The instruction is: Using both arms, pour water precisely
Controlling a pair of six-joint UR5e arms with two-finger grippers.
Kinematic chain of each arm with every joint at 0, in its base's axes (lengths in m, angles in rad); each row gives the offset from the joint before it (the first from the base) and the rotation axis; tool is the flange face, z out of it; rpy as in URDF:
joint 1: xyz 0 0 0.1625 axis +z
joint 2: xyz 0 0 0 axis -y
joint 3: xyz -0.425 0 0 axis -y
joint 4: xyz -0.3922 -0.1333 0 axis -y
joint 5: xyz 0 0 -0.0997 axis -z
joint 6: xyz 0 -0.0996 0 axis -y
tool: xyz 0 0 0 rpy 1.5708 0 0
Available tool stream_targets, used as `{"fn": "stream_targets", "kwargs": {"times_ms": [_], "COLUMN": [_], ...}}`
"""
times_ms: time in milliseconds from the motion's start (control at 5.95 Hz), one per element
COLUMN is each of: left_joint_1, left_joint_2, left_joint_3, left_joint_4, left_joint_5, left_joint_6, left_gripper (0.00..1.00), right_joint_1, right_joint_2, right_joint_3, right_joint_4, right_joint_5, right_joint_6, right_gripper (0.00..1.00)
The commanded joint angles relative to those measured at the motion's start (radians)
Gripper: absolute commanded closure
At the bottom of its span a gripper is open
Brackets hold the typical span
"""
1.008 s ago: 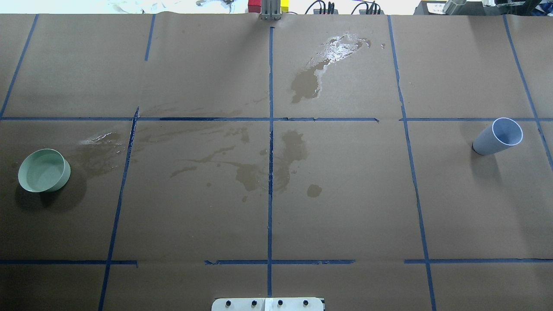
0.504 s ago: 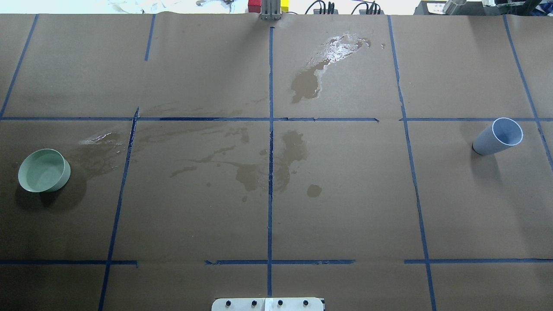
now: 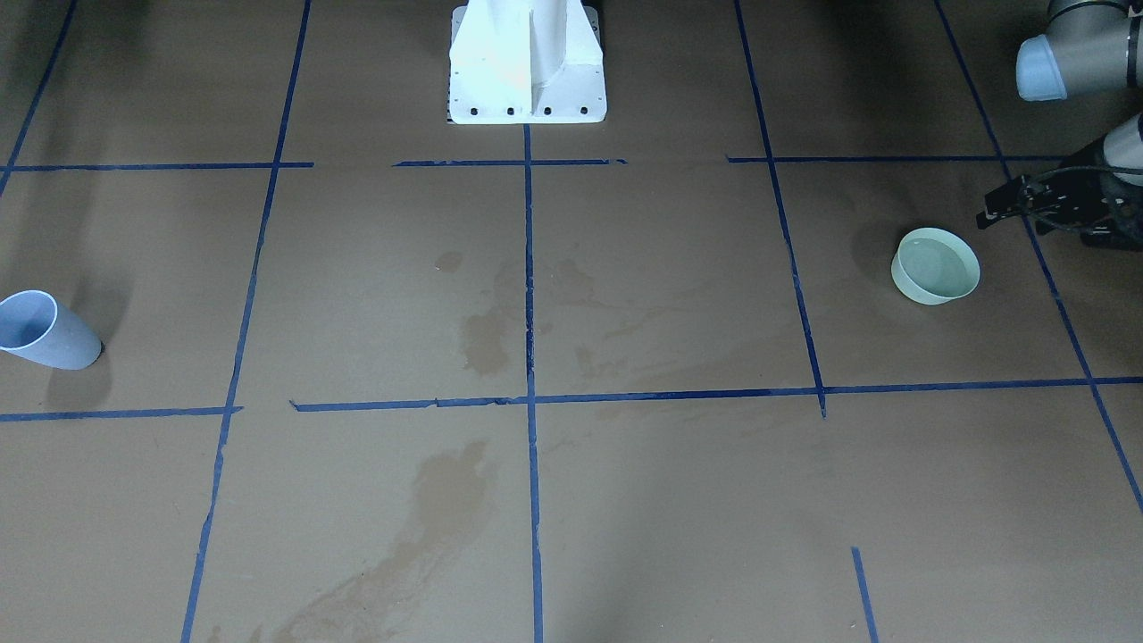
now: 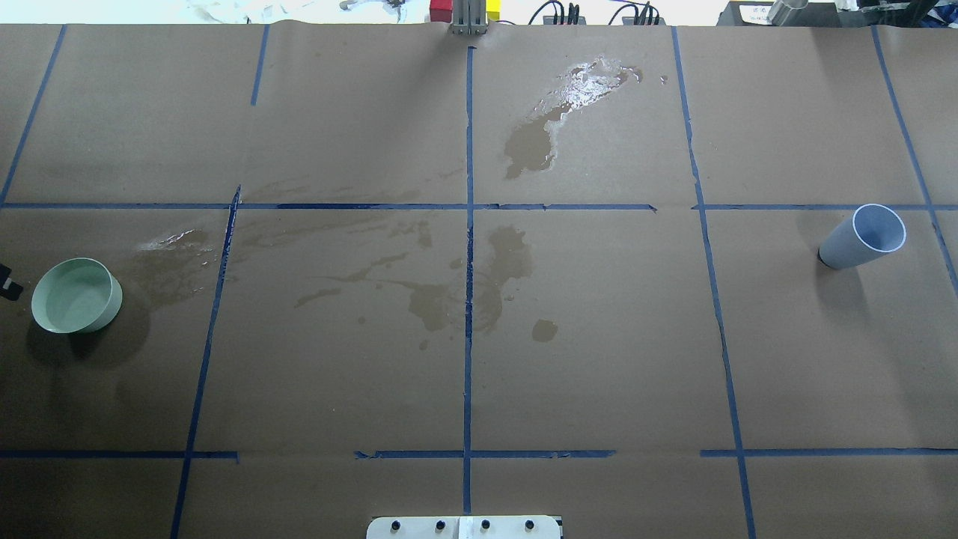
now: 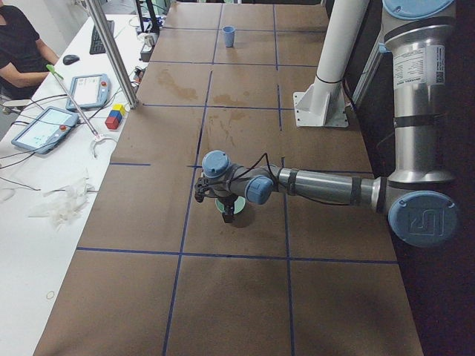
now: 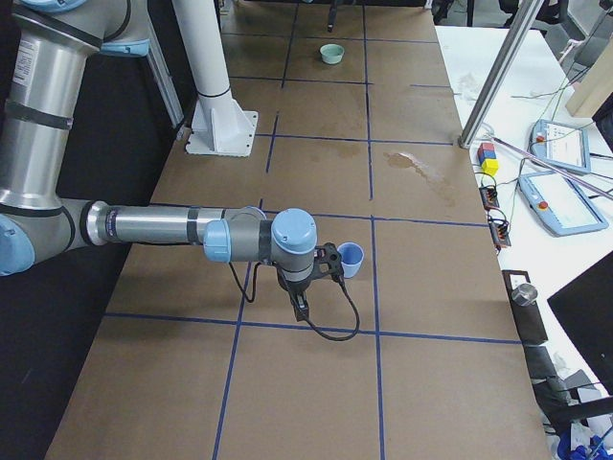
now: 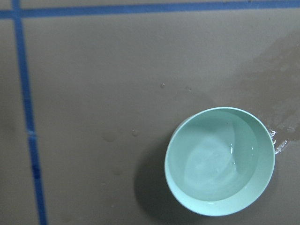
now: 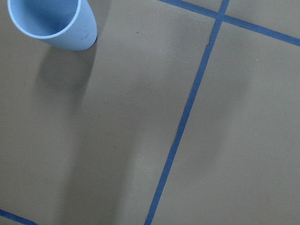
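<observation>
A pale green bowl [image 4: 112, 307] stands at the table's left end, with the water [image 7: 215, 159] shimmering faintly inside it. My left gripper [image 3: 991, 210] hovers just outside the bowl [image 3: 911, 288], apart from it; only a black tip [image 4: 6, 283] shows in the overhead view. I cannot tell whether it is open or shut. A light blue cup [image 4: 861, 236] stands upright at the right end. My right gripper [image 6: 332, 261] hangs close beside the cup [image 6: 352, 259], seen only from the side, so I cannot tell its state. What the cup holds is not visible.
Dark wet stains [image 4: 449, 299] and a glossy puddle [image 4: 584, 82] mark the brown paper, which blue tape divides into squares. The white pedestal base [image 3: 527, 71] sits at the robot's edge. A person [image 5: 22, 44], tablets and coloured blocks [image 5: 114, 116] are beyond the far edge.
A black tip of my left gripper has come into the overhead view at the left edge, beside the bowl. Bowl and cup have not moved.
</observation>
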Motion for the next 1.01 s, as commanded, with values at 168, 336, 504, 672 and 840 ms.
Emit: {"fn": "stream_targets", "kwargs": {"times_ms": [168,336,504,672,840], "left_joint_1": [0.025,0.025,0.025,0.04,0.046], "left_joint_2": [-0.05,-0.076,-0.087,-0.091,-0.091], "left_joint_3": [0.135,0.17,0.173,0.176,0.189], "left_joint_4": [-0.094,-0.094,-0.094,-0.095,-0.095], "left_joint_5": [0.015,0.014,0.014,0.014,0.014], "left_joint_6": [-0.038,-0.038,-0.081,-0.095,-0.095], "left_gripper": [0.0,0.01,0.03,0.06,0.12], "right_joint_1": [0.001,0.001,0.001,0.001,0.001], "right_joint_2": [0.0,0.0,-0.002,-0.002,-0.002], "right_joint_3": [0.001,0.002,0.003,0.003,0.003], "right_joint_4": [0.003,0.011,0.014,0.015,0.015], "right_joint_5": [0.0,0.002,0.002,0.002,0.002], "right_joint_6": [-0.005,-0.005,-0.005,-0.005,-0.005], "right_gripper": [0.0,0.0,0.0,0.0,0.0]}}
